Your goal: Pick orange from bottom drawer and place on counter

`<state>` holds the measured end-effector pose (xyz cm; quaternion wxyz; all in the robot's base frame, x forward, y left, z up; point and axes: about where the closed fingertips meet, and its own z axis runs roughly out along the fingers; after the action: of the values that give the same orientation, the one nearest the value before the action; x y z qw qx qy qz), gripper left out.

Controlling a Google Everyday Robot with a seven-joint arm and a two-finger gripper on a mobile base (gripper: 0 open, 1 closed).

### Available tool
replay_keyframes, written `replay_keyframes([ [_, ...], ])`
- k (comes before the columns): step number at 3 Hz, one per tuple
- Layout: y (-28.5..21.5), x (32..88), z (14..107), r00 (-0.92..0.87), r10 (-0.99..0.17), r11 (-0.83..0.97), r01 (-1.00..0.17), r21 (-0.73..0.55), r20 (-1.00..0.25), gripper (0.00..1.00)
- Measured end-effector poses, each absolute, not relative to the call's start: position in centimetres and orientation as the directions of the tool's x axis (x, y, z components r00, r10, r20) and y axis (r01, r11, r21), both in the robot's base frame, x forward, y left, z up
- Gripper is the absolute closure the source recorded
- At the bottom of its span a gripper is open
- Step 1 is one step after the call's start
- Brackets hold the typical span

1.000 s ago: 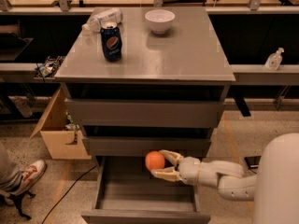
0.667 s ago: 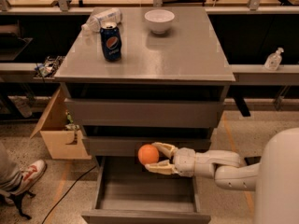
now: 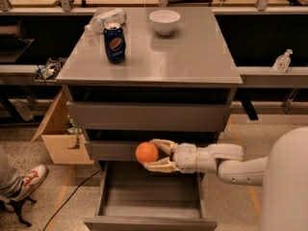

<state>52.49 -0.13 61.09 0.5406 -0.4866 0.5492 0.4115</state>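
Bottom drawer (image 3: 149, 198) stands pulled open at the front. Just above it is the gripper (image 3: 150, 154), arm reaching in from the right, fingers (image 3: 163, 145) clamped on the orange (image 3: 147, 153) top & bottom, fruit clear of the drawer. Orange is prob. light, firm, smooth-skinned, so apt to slip or roll; a hold across its widest part suits. Further back, bench (image 3: 197, 61) carries soda can (image 3: 114, 43), bowl (image 3: 164, 21), bottle (image 3: 107, 19).
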Motion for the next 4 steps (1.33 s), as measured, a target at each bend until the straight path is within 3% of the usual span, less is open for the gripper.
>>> replay_keyframes([
  [4,2.7,56.3,78.2,0.313,-0.091,0.129,-0.938,-0.323,-0.946,1.00],
])
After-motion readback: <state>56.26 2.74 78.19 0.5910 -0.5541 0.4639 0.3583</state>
